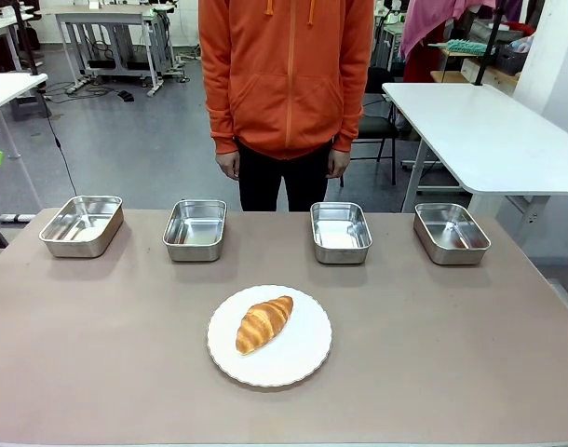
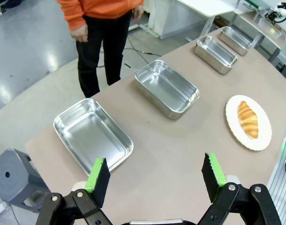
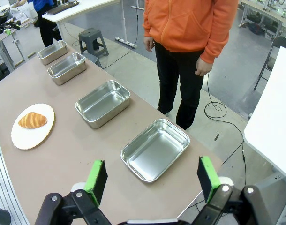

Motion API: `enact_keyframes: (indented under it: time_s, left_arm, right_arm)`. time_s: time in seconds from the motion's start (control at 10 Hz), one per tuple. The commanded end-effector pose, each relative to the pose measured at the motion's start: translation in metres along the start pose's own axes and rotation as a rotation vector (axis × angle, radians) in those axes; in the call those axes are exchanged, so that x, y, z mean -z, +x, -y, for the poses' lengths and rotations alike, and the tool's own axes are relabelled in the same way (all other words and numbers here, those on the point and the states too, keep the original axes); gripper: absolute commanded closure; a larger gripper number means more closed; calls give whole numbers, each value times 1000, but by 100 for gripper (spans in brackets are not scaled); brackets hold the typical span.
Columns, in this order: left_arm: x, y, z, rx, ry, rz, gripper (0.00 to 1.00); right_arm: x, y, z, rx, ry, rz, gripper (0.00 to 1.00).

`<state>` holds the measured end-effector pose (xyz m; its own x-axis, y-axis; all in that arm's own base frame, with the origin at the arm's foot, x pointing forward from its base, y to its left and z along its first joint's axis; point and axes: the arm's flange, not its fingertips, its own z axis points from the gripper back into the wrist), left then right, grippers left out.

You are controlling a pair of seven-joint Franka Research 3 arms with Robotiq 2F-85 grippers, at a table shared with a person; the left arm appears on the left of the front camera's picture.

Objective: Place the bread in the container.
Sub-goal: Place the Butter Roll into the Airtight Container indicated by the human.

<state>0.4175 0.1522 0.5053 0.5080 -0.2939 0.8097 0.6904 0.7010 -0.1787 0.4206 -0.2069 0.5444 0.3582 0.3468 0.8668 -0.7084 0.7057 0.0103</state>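
- Both tools stand with the jaws wide apart and hold nothing. The left gripper (image 2: 154,168) has only bare table (image 2: 180,136) between its jaws, and the right gripper (image 3: 151,166) looks the same, as far open as it seems able to go.
- Seen from its own wrist camera, the left gripper hangs high and well to the left of the plate (image 1: 303,363), above the table corner. The right gripper hangs high and well to the right of the plate, above the other corner.
- On the plate lies the bread (image 1: 263,324), a little left of the plate's middle and turned diagonally. Nothing touches it.
- Beyond the plate, four empty steel pans stand in one row: the outer left pan (image 1: 82,225), the inner left pan (image 1: 195,229), the inner right pan (image 1: 341,232) and the outer right pan (image 1: 452,233). The two inner ones are nearest to the plate.
- Behind this row, on the side away from the plate, stands a person (image 1: 286,74) in an orange hooded top. Both hands hang down and reach for nothing.
- To my eye the task is not yet begun. No pan has anything in it, and the bread is on the plate.
- What is left, I think, is everything: to come down over the plate, close on the bread gently, lift it, carry it past the plate's far rim and let it go inside a pan.
- Which of the four pans is meant I cannot tell, as they look alike.
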Motion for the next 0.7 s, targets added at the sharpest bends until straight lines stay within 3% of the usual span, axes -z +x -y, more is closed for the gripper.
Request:
enact_keyframes:
  time_s: [0.0,0.6]
  left_arm:
    - [-2,0,-1,-2,-2,15,0]
    - [-2,0,-1,-2,-2,15,0]
  right_arm:
    - [1,1,0,-2,2,4,0]
    - [1,1,0,-2,2,4,0]
